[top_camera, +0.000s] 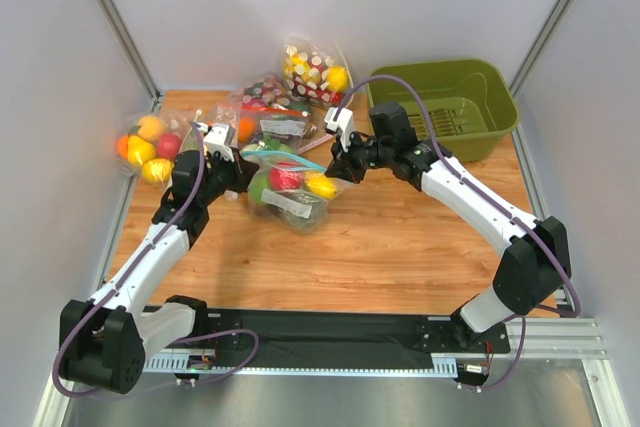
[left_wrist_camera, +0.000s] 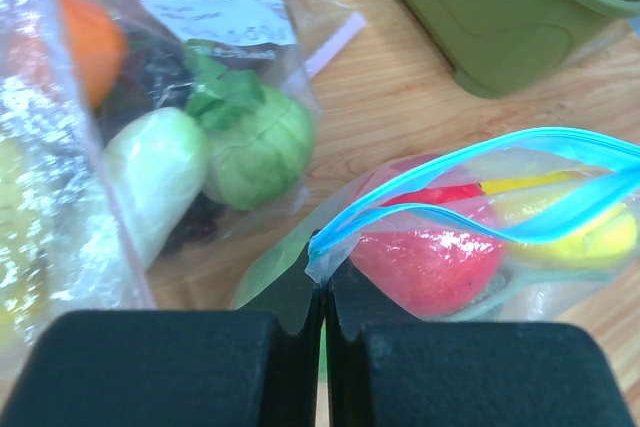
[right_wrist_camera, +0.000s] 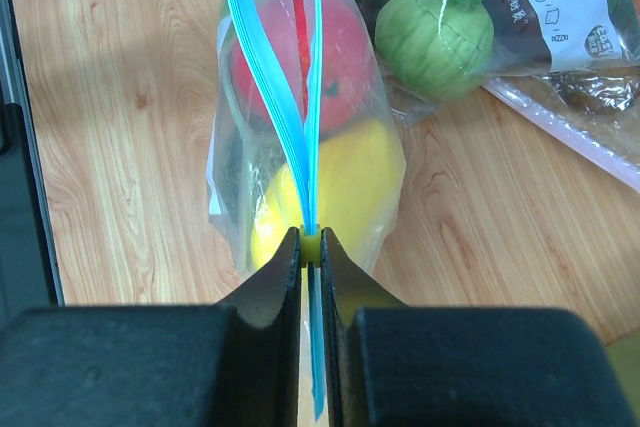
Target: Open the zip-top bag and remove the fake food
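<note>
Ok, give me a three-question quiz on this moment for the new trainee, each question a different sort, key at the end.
1. True or false: the left gripper and the right gripper each pinch an end of the blue zipper strip, jaws shut.
2. Multiple choice: seen from the overhead camera, the green bin sits at the table's A) far right, B) near left, C) centre.
3. Fill in: inside the zip-top bag, the piece next to the red ball and nearest the right gripper is the ___ lemon.

Key
1. True
2. A
3. yellow
</note>
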